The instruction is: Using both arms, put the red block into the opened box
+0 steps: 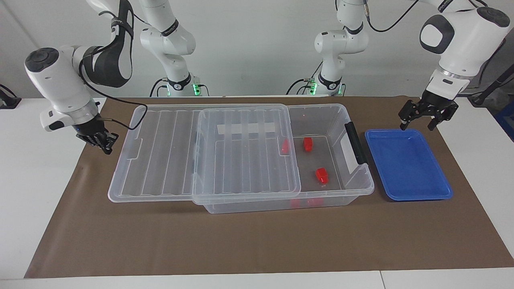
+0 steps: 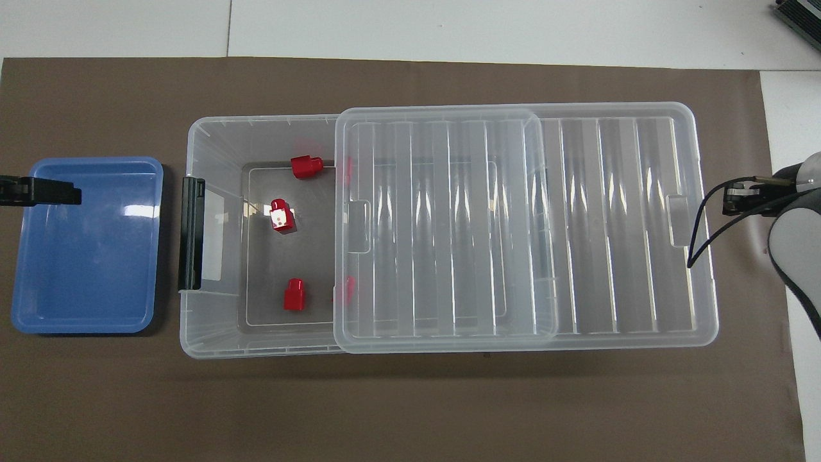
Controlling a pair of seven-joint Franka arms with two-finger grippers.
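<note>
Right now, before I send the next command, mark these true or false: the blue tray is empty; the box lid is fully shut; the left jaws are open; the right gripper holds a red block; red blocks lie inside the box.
1. The blue tray is empty. True.
2. The lid fully covers the box. False: it is slid toward the right arm's end, leaving the latch end uncovered.
3. The left gripper has open jaws. True.
4. The right gripper holds a red block. False: it is shut on nothing.
5. Red blocks lie inside the box. True.
</note>
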